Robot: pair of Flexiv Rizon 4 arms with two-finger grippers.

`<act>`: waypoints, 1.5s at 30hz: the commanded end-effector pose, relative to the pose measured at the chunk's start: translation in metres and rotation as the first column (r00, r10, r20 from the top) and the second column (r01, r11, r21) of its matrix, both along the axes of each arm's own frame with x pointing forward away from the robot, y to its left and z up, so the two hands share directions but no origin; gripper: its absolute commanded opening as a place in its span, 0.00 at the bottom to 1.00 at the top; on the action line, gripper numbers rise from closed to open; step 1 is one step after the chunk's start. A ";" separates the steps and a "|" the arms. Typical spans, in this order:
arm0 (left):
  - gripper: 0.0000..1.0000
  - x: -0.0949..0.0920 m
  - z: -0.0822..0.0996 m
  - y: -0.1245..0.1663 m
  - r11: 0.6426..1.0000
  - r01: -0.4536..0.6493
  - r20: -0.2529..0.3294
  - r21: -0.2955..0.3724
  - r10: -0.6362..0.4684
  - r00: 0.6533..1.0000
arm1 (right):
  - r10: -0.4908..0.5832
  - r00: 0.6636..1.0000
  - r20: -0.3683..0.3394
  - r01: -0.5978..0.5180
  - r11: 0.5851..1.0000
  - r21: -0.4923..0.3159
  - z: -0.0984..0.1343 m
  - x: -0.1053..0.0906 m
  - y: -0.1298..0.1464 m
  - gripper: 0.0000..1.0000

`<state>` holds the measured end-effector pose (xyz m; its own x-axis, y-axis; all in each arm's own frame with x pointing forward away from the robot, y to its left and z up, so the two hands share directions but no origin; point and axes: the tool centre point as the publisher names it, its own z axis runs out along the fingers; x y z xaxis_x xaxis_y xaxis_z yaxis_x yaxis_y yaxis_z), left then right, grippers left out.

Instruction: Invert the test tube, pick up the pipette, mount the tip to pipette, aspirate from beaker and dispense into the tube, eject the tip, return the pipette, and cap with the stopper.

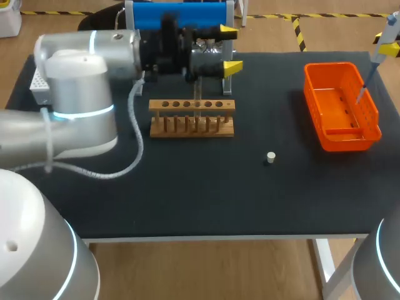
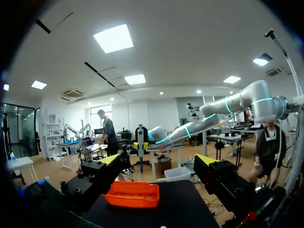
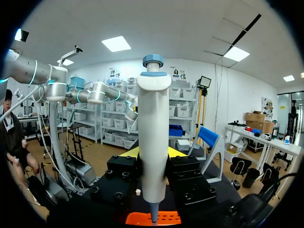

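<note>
Head view: one wooden rack [image 1: 191,117], one orange basket [image 1: 340,106], one stopper [image 1: 270,157] between them. Left gripper [image 1: 230,48] gapes empty beyond the rack; right gripper [image 3: 153,156] clamps one pipette [image 3: 153,118], nose down, above the basket.

My left arm [image 1: 81,94] is showing rounded silver-grey casings, cyan light rings glowing at the joints and a pale cable [image 1: 136,125] looping off it. My left pincer [image 2: 157,159] and right pincer [image 3: 153,152] are wearing blocky black fingers, studded with round black screws and ending in yellow wedge tips.
</note>
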<state>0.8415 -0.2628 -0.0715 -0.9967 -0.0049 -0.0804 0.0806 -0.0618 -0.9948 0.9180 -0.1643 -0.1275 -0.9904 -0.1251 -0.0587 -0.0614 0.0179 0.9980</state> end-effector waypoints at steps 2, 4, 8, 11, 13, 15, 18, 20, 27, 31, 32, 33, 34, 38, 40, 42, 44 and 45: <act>1.00 0.013 0.009 -0.036 0.998 0.044 -0.012 0.042 -0.044 0.999 | -0.037 0.999 -0.003 0.037 0.999 0.000 0.006 -0.005 -0.002 0.00; 1.00 0.013 0.011 -0.042 0.998 0.047 -0.014 0.049 -0.047 0.999 | -0.043 0.999 -0.008 0.043 0.999 0.011 0.008 -0.006 -0.002 0.00; 1.00 0.015 0.015 -0.050 0.998 0.046 -0.020 0.048 -0.045 0.999 | -0.068 0.998 -0.006 0.068 0.998 -0.004 0.010 -0.007 -0.002 0.00; 1.00 0.016 0.015 -0.057 0.997 0.055 -0.026 0.058 -0.054 0.998 | -0.085 0.996 -0.011 0.085 0.996 -0.006 0.011 -0.008 -0.001 0.00; 1.00 0.017 0.015 -0.063 0.996 0.066 -0.030 0.065 -0.064 0.998 | -0.077 0.997 -0.016 0.078 0.997 0.005 0.012 -0.007 0.000 0.00; 1.00 0.018 0.015 -0.067 0.995 0.070 -0.030 0.065 -0.068 0.997 | -0.079 0.997 -0.015 0.079 0.997 0.006 0.013 -0.008 0.001 0.00; 1.00 0.020 0.017 -0.072 0.995 0.070 -0.034 0.073 -0.068 0.997 | -0.083 0.996 -0.015 0.084 0.996 0.008 0.013 -0.008 0.001 0.00; 1.00 0.022 0.019 -0.077 0.994 0.076 -0.029 0.082 -0.074 0.997 | -0.091 0.996 -0.014 0.092 0.996 0.008 0.013 -0.008 0.001 0.00; 1.00 0.029 0.024 -0.097 0.991 0.107 -0.030 0.086 -0.105 0.994 | -0.101 0.995 -0.016 0.101 0.995 0.010 0.014 -0.008 0.001 0.00; 1.00 0.033 0.029 -0.111 0.986 0.136 -0.026 0.094 -0.134 0.991 | -0.109 0.994 -0.013 0.109 0.994 0.003 0.014 -0.008 0.001 0.00; 1.00 0.035 0.030 -0.115 0.986 0.136 -0.027 0.097 -0.134 0.991 | -0.110 0.994 -0.014 0.110 0.994 0.004 0.014 -0.008 0.001 0.00; 1.00 0.036 0.031 -0.118 0.986 0.137 -0.026 0.098 -0.135 0.991 | -0.111 0.994 -0.015 0.111 0.994 0.004 0.013 -0.008 0.001 0.00; 1.00 0.037 0.033 -0.120 0.985 0.139 -0.025 0.099 -0.137 0.990 | -0.112 0.994 -0.016 0.112 0.994 0.006 0.013 -0.008 0.001 0.00; 1.00 0.040 0.037 -0.130 0.984 0.148 -0.022 0.100 -0.146 0.989 | -0.111 0.994 -0.018 0.111 0.994 0.010 0.013 -0.008 0.000 0.00; 1.00 0.042 0.039 -0.135 0.983 0.151 -0.022 0.100 -0.149 0.989 | -0.111 0.994 -0.019 0.111 0.994 0.012 0.013 -0.007 -0.001 0.00; 1.00 0.044 0.041 -0.141 0.982 0.158 -0.020 0.100 -0.157 0.987 | -0.111 0.994 -0.019 0.111 0.994 0.011 0.013 -0.007 -0.001 0.00; 1.00 0.045 0.043 -0.149 0.981 0.167 -0.019 0.102 -0.166 0.986 | -0.111 0.994 -0.019 0.111 0.994 0.011 0.013 -0.007 -0.001 0.00; 1.00 0.046 0.044 -0.154 0.979 0.177 -0.022 0.102 -0.176 0.984 | -0.111 0.994 -0.019 0.111 0.994 0.011 0.013 -0.007 -0.001 0.00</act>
